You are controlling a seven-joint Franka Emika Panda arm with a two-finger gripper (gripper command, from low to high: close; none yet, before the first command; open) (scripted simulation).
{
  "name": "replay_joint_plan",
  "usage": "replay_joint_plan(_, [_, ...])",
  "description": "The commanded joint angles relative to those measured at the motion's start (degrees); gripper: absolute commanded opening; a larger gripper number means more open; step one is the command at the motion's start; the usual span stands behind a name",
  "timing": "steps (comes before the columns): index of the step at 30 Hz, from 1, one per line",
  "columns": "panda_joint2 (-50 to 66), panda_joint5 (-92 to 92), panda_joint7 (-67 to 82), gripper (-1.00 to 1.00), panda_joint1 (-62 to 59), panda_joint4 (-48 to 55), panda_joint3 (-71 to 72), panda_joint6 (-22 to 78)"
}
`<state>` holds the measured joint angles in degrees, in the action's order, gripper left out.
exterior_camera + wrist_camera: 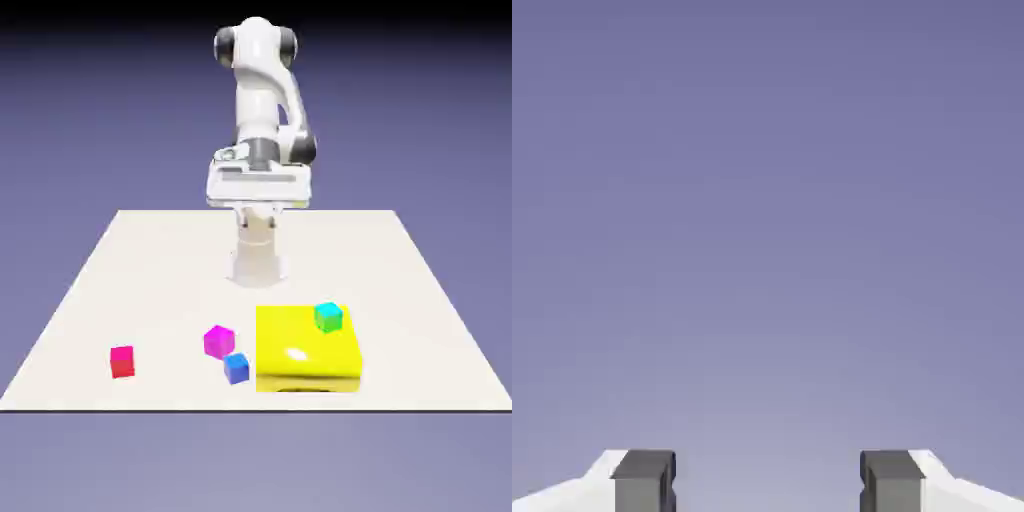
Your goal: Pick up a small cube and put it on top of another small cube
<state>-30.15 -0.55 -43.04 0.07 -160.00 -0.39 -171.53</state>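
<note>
Exterior view puts my candidate cubes low on the bench: magenta cube at seven o'clock of the arm's base, blue cube just beside it, red cube well apart at eight o'clock. Cyan cube sits at one o'clock on the yellow block, which props it up. My end effector is spread and holding nothing, probably kept high to clear everything before I choose

Cubes glowing red, magenta, blue, teal
The block is gleaming yellow; the tabletop is showing cream.
</note>
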Motion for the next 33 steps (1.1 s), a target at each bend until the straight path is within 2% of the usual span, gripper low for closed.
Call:
replay_joint_plan(1, [2.08, -0.46, -0.49, 0.0, -0.51, 0.84, -0.33, 2.06])
replay_joint_plan(19, [39.46, -8.64, -9.23, 0.0, -9.71, 15.85, -6.21, 39.07])
replay_joint_plan(21, [40.49, -8.86, -9.47, 0.0, -9.96, 16.26, -6.37, 40.1])
replay_joint_plan(26, [49.58, -12.49, -6.86, 0.0, -10.67, 14.42, -4.09, 29.33])
replay_joint_plan(27, [49.58, -12.49, -6.86, -1.0, -10.67, 14.42, -4.09, 29.33])
replay_joint_plan(33, [40.98, -9.97, -11.01, -1.0, -10.72, 17.43, -7.0, 40.53])
